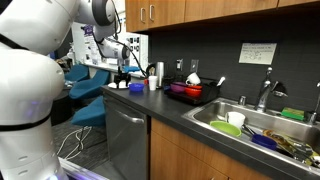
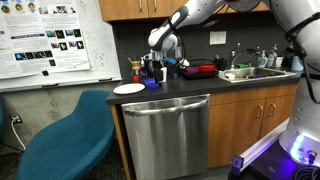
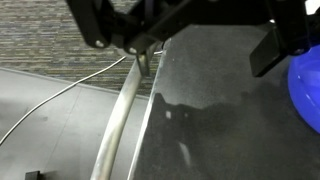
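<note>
Blue bowl (image 3: 305, 85) reaches wrist view; white plate (image 2: 128, 89) barely does.

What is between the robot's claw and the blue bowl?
Nothing. In the wrist view, only bare dark counter shows between the open gripper and the bowl at the right edge.

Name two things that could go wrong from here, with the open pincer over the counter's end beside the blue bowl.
1. The open pincer hangs close to the blue bowl; a sideways drift might knock it.
2. The counter edge lies just below the pincer, and the white plate sits near that end; a nudge could push it off the counter.
</note>
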You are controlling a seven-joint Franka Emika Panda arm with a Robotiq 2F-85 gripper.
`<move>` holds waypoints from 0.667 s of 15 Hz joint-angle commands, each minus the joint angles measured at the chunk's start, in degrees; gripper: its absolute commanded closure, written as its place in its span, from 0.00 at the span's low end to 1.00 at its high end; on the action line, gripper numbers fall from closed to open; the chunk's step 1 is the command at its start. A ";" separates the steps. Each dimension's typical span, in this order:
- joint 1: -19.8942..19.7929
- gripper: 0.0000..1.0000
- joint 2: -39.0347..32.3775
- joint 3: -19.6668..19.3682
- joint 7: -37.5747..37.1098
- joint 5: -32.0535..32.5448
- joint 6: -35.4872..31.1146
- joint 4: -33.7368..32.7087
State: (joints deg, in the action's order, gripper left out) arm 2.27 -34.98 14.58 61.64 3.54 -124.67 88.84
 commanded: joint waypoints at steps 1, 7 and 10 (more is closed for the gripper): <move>1.56 0.00 -2.42 -1.49 4.18 1.86 4.39 -5.24; 2.42 0.00 -3.41 -2.12 6.41 2.28 3.75 -8.82; 2.37 0.00 -4.38 -2.11 6.71 1.61 3.30 -10.55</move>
State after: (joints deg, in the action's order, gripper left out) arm 4.15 -37.72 13.06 67.03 5.49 -121.40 81.31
